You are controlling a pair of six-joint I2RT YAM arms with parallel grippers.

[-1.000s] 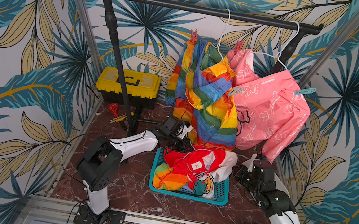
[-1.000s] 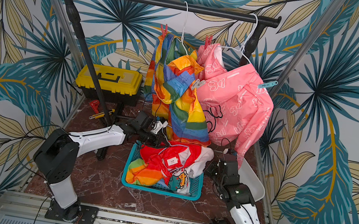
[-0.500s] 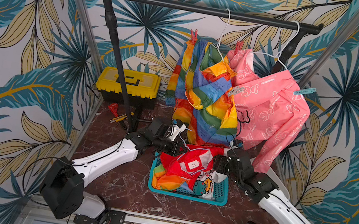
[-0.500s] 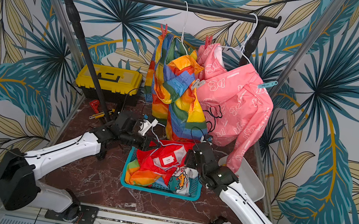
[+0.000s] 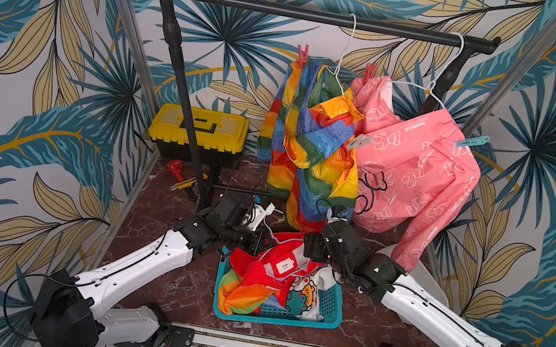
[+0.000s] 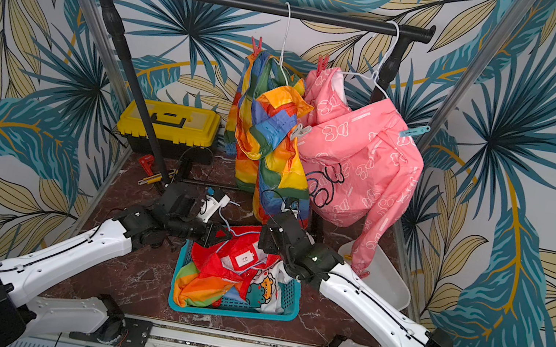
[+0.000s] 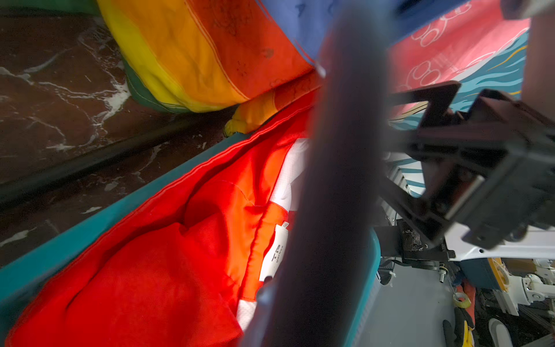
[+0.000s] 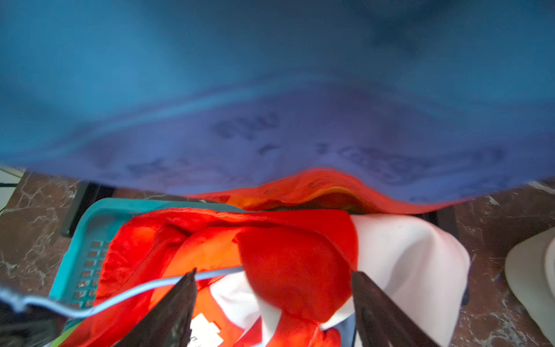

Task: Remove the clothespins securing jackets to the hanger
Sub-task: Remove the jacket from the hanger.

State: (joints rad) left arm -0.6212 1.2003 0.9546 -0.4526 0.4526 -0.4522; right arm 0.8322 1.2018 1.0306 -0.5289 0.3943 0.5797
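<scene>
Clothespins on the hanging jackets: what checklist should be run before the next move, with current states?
1. Right gripper jaws open: ok.
2. Left gripper jaws open: not ok, shut.
3. Red jacket inside teal basket: ok.
4. Rainbow jacket unpinned: not ok; red-pink clothespin and grey clothespin on it.
5. Pink jacket unpinned: not ok; second red-pink clothespin and light blue clothespin on it.
6. Left jaws holding anything: cannot tell.

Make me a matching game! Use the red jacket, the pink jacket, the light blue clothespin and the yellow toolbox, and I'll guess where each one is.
Things:
1. red jacket
2. pink jacket
3. light blue clothespin
4. yellow toolbox

Places:
A. clipped on the pink jacket
B. on the floor by the back wall
C. in the teal basket
D. hanging from the black rail

Pairs: 1-C, 2-D, 3-A, 4-B
</scene>
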